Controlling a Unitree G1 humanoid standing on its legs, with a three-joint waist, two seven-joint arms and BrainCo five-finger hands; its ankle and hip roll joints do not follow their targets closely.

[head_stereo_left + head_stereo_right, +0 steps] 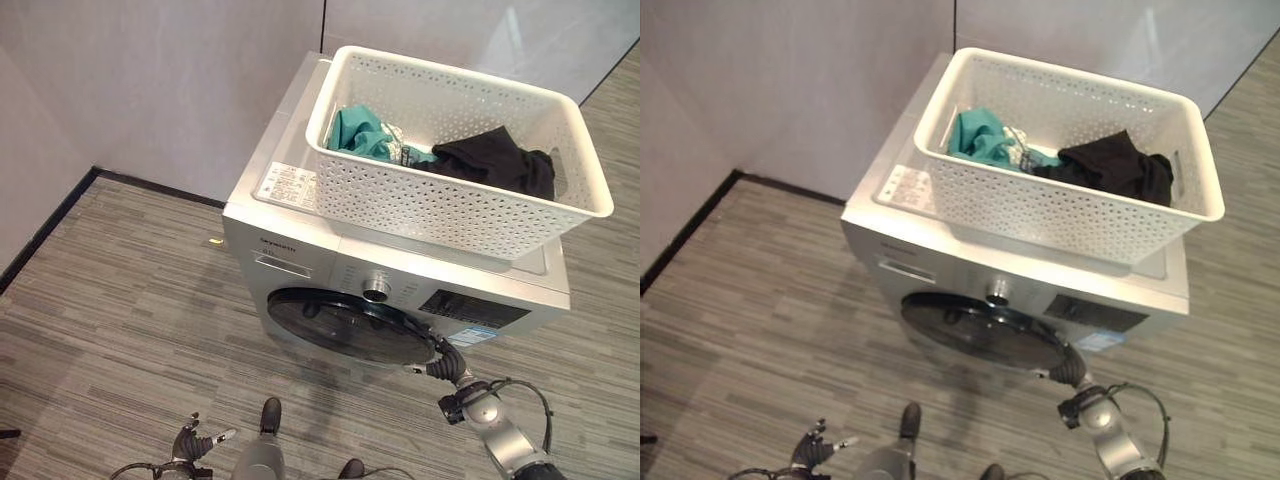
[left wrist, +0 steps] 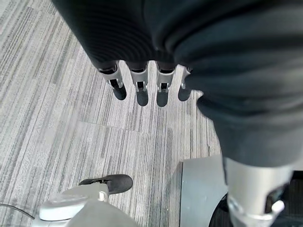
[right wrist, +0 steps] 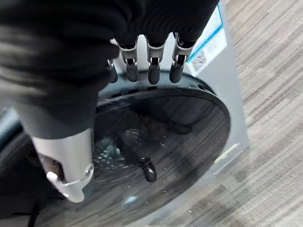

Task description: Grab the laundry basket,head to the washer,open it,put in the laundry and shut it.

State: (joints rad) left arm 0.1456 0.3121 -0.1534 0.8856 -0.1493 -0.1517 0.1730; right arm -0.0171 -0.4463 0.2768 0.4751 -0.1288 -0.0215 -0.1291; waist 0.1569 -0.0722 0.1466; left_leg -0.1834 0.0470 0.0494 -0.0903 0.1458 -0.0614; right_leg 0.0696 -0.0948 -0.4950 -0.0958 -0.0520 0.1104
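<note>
Grey striped floor, pale walls, and a silver front-loading washer (image 1: 300,250) in the corner with the white perforated plastic laundry basket (image 1: 450,210) on its top (teal and black clothes inside). Right hand (image 3: 142,66) is at the rim of the round dark glass door (image 3: 165,137), fingers open over it, not gripping. Left hand (image 2: 142,85) hangs relaxed, holding nothing. My worry: fingers slip off the rim, or a hard yank rocks the basket.
</note>
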